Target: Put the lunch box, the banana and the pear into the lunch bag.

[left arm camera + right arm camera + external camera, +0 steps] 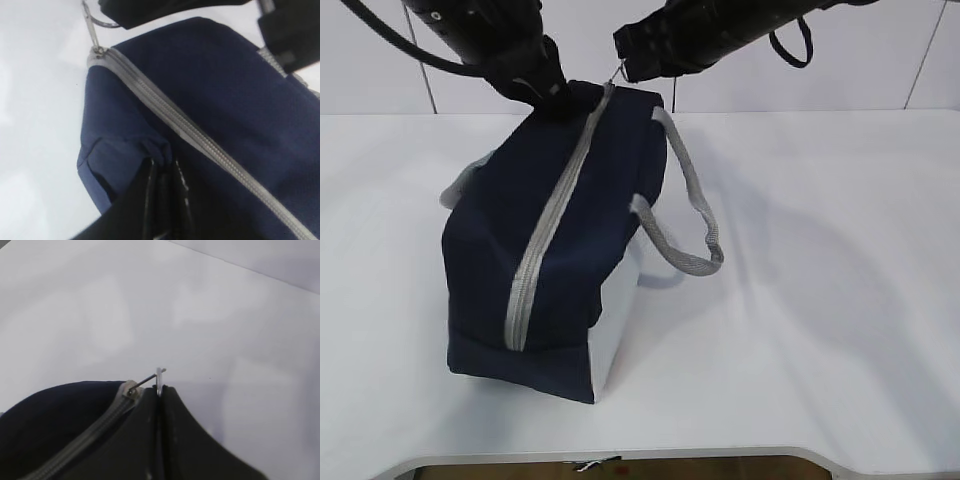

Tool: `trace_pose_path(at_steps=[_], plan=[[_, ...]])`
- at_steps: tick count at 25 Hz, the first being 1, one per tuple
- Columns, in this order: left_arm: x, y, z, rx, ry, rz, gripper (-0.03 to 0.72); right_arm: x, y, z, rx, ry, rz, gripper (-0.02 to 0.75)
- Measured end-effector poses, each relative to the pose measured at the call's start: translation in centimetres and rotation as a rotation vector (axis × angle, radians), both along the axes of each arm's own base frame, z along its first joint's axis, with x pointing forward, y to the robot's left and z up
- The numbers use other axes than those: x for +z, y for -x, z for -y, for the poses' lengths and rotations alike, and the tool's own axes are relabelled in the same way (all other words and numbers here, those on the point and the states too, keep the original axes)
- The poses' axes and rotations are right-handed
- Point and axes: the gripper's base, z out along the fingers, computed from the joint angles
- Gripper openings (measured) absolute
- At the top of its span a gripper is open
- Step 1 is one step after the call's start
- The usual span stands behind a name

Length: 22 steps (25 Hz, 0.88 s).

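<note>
Right pincer (159, 390) is clamped on the ring pull (159, 377) at the far end of the lunch bag (560, 250) on the desk (820, 300), zipper (548, 225) running toward the camera, while the left pincer (162, 200) pinches bag fabric beside it.

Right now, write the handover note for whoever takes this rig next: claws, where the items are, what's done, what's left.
Left claw: shut, pinching a fold of navy fabric at the far end of the boxy navy-blue fabric lunch bag.
Right claw: shut on the metal ring pull of the grey zipper, at that same far end.
Bag stands on the white table; the zipper looks closed along all of its visible length, and the grey webbing handles hang to the sides.
Lunch box, banana and pear: not visible in any view; whether they are inside cannot be told.
Left: confirm the contents, release both claws.
</note>
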Motion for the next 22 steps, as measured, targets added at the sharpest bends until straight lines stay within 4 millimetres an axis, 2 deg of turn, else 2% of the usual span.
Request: trace_pose_path(at_steps=[3,10,19,22], plan=[[0.1,0.0,0.1,0.0,0.014,-0.002,0.037,0.1,-0.3,0.0,-0.001,0.008,0.04,0.017],[0.1,-0.1,0.1,0.005,0.02,0.01,0.036,-3.4,-2.1,-0.6,-0.039,-0.006,0.01,0.017],[0.2,-0.2,0.1,0.007,0.026,0.017,0.036,-1.6,-1.6,-0.5,-0.039,-0.037,0.045,0.018],[0.2,-0.2,0.1,0.014,0.029,0.013,0.038,-1.5,-1.7,-0.5,-0.045,-0.043,0.051,0.052]])
